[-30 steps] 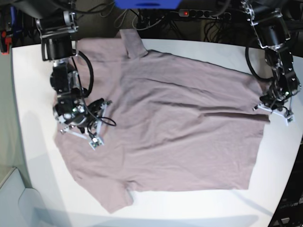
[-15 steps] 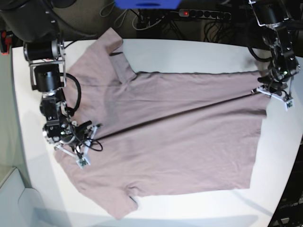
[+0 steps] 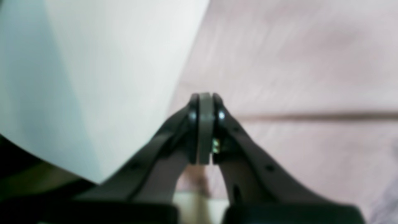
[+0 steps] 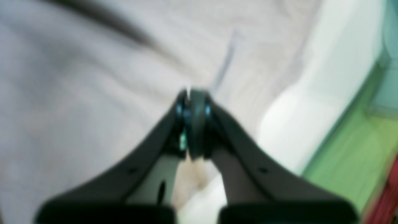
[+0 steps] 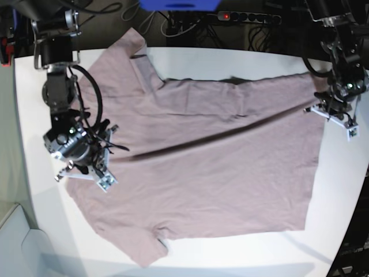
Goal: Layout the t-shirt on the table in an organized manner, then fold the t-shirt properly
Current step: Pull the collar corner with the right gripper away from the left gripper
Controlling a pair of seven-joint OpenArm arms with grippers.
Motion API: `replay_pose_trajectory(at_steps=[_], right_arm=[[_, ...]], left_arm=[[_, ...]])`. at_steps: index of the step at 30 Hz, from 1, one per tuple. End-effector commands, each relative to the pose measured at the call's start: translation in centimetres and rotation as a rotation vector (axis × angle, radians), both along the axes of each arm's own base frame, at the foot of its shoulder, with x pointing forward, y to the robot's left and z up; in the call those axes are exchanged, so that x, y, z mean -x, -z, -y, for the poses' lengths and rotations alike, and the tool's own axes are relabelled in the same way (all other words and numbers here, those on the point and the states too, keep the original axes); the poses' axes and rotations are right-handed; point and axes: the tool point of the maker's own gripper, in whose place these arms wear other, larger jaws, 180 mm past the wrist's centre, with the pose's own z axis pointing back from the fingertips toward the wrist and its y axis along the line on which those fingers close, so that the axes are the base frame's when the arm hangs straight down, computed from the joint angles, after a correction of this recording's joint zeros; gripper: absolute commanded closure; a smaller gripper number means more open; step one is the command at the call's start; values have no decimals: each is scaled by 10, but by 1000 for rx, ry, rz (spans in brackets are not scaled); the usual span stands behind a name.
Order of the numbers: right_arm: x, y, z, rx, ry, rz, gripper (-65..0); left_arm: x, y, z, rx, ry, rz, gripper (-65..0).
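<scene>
White, smooth desk (image 5: 242, 57) under everything, rounded edge running along the far side, bare at both ends and along the near strip. Dusty-pink t-shirt (image 5: 219, 173) spread across most of the desk, neck end toward the base view's left, hem toward its right. One sleeve hanging over the desk's far edge at upper left, the other lying flat near the desk's near edge. A long dark crease running slantwise across the cloth from near the left-hand arm up toward the right-hand one.

Compared with a second ago: far sleeve no longer a small folded flap by the collar but opened out wide and reaching past the desk's far edge; cloth stretched flatter, upper edge straighter; the short dark fold formerly near the hem now replaced by that longer slanting crease.

Right gripper (image 5: 78, 167) at the t-shirt's neck-side edge, on the base view's left, shifted closer to the desk's far edge than half a second ago and closer to the desk's left end than a second ago. In the right wrist view, gripper (image 4: 192, 124) pressed together, blurred cloth beneath and a fold of pink seemingly pinched between the tips, though too soft to be sure.

Left gripper (image 5: 334, 112) at the hem's far corner, on the base view's right, higher toward the desk's far edge than a second ago. In the left wrist view, gripper (image 3: 204, 129) closed tight at the cloth's edge, desk (image 3: 108, 77) bare just beside it; a grasp on the cloth not certain.
</scene>
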Motion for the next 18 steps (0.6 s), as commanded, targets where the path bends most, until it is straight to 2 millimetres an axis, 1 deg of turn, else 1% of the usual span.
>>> replay_pose_trajectory(at_steps=[1, 3, 5, 9, 11, 13, 16, 18], right_arm=[[12, 2, 5, 27, -5, -19, 0], [36, 17, 3, 34, -17, -70, 0], [60, 37, 4, 33, -16, -135, 0], [94, 69, -3, -9, -37, -210, 0], [106, 80, -5, -22, -40, -235, 0], [115, 90, -1, -20, -35, -269, 0], [121, 97, 15, -17, 15, -295, 0], [125, 98, 24, -18, 44, -298, 0]], left_arm=[[-6, -14, -4, -23, 3, 31, -5], [-5, -17, -3, -26, 8, 31, -5], [-3, -15, -3, -26, 7, 25, -5], [-1, -13, -4, -32, 6, 20, -5], [3, -11, -5, -36, 7, 10, -5], [4, -11, -7, -40, 8, 7, -5], [6, -7, -9, -40, 3, -6, -6], [9, -3, -10, -35, -1, -19, -6]])
